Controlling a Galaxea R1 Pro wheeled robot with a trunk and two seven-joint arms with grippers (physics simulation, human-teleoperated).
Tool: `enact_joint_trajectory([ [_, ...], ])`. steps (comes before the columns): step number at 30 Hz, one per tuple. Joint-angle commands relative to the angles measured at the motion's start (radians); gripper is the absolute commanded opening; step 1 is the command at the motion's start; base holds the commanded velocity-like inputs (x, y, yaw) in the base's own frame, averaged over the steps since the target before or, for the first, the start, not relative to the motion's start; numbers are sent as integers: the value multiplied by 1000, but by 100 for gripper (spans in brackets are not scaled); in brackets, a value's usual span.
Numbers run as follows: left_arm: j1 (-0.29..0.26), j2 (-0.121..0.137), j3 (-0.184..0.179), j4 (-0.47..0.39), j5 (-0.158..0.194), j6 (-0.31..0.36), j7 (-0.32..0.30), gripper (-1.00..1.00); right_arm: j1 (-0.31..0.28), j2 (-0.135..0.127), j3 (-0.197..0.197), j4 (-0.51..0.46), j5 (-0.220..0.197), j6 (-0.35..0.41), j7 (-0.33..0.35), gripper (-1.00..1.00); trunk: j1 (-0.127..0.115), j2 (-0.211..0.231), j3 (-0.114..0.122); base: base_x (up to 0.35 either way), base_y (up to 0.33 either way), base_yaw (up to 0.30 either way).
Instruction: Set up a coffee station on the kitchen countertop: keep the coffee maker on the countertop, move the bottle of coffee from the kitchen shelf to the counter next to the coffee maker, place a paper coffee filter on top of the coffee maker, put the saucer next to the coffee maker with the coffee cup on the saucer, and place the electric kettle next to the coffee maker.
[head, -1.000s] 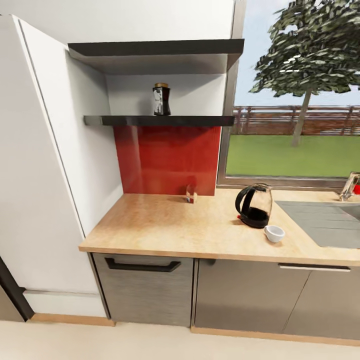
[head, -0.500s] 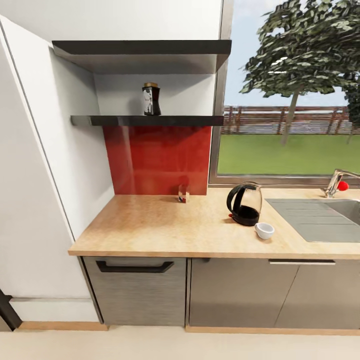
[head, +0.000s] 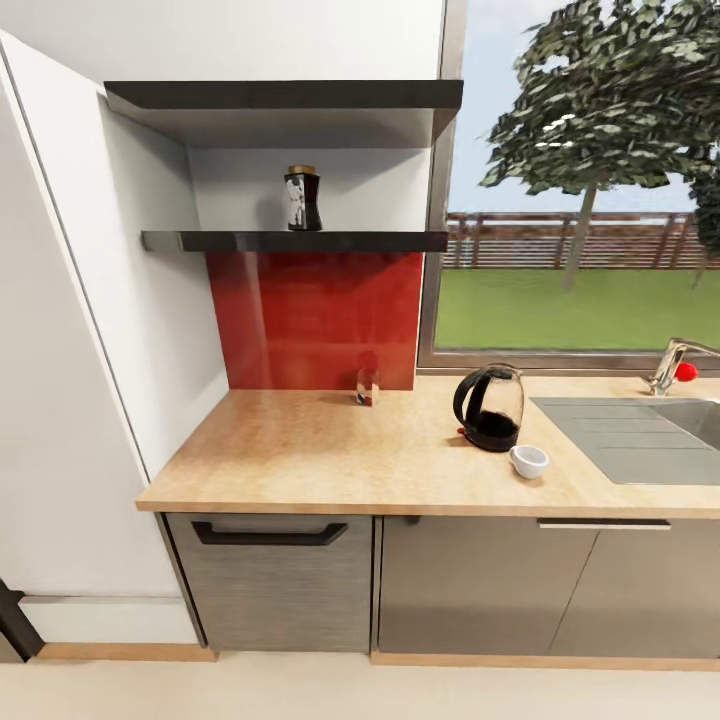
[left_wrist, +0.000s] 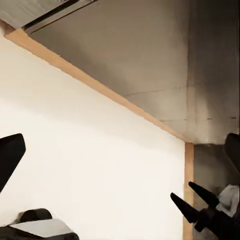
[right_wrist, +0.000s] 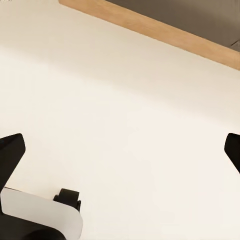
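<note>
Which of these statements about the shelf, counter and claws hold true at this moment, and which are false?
1. The bottle of coffee stands on the lower shelf. True.
2. The electric kettle sits inside the sink. False: it stands on the countertop, beside the sink's drainboard.
3. The coffee cup rests on the countertop just in front of the kettle. True.
4. The left claw is shut on the bottle. False: its fingers are spread wide and hold nothing, above the pale floor.
5. The right claw is open, holding nothing. True.
</note>
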Motion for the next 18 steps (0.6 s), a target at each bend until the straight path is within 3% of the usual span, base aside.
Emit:
enact_joint_trajectory([
  [1, 1, 0, -12, -62, 9, 47, 0, 100, -1, -1, 4, 1, 0, -3, 0, 100, 0, -1, -2, 0, 0, 0],
  [5, 1, -16, -47, -279, 9, 168, 9, 100, -1, -2, 3, 3, 0, -3, 0, 100, 0, -1, -2, 0, 0, 0],
  [6, 1, -33, -62, -390, 8, 216, 29, 100, -1, -3, 3, 7, 0, -3, 0, 100, 0, -1, -2, 0, 0, 0],
  [7, 1, -45, -68, -446, 8, 240, 45, 100, -1, -3, 3, 10, 0, -3, 0, 100, 0, -1, -2, 0, 0, 0],
  [8, 1, -72, -77, -558, 8, 292, 89, 100, -1, -4, 3, 16, 0, -3, 0, 100, 0, -1, -2, 0, 0, 0],
  [10, 1, -105, -84, -667, 8, 350, 145, 100, -1, -4, 3, 21, -1, -3, 0, 100, 0, -1, -2, 0, 0, 0],
  [11, 1, -143, -88, -772, 8, 410, 209, 100, -1, -4, 3, 25, -1, -3, 0, 100, 0, -1, -2, 0, 0, 0],
  [14, -2, -203, -92, -908, 8, 500, 302, 100, -1, -5, 3, 28, -1, -3, 0, 100, 0, -1, -2, 0, 0, 0],
  [15, -15, -242, -94, -968, 8, 552, 355, 100, -1, -5, 3, 29, -1, -3, -1, 100, 0, -1, -2, 0, 0, 0],
  [16, -50, -277, -95, -1006, 8, 590, 401, 100, -1, -5, 3, 30, -1, -3, -1, 100, 0, -1, -2, 0, 0, 0],
  [17, -111, -296, -96, -1029, 8, 616, 445, 100, -1, -6, 3, 30, -1, -3, -1, 100, 0, -1, -2, 0, 0, 0],
  [18, -228, -296, -105, -1049, 8, 648, 495, 100, -1, -6, 3, 31, -2, -3, -1, 100, 0, -1, -2, 0, 0, 0],
])
